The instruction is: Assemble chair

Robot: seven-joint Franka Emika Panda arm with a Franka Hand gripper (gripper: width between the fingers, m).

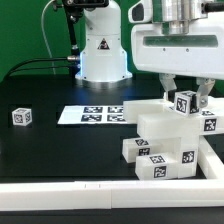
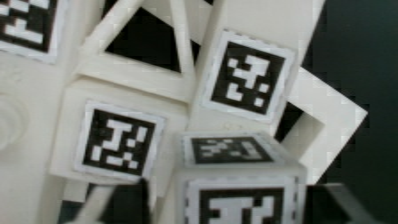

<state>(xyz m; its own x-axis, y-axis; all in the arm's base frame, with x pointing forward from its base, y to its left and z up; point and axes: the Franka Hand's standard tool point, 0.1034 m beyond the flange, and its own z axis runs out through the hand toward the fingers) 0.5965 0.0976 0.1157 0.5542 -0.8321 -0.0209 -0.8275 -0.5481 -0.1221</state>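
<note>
The black table (image 1: 50, 150) fills most of the exterior view, with a white rail (image 1: 100, 195) along its near edge. The robot's white base (image 1: 103, 50) stands at the far side, cables trailing from it toward the exterior view's left.

The chair (image 1: 165, 135) — a chunky stack of white blocky pieces bearing black-and-white tags — sits at the exterior view's right, near the front rail, with low blocks at its foot and a taller part rising above them. In the wrist view its tagged faces and slanted white bars crowd all but the right side of the picture.

The gripper (image 1: 184, 97) hangs directly over the chair's top, its fingers (image 1: 203, 99) spread on either side of the uppermost tagged block; whether they touch it I cannot tell.

The marker board (image 1: 90, 114) lies flat on the table, left of the chair.

A small tagged cube (image 1: 21, 117) sits alone — well apart, at the far left.
</note>
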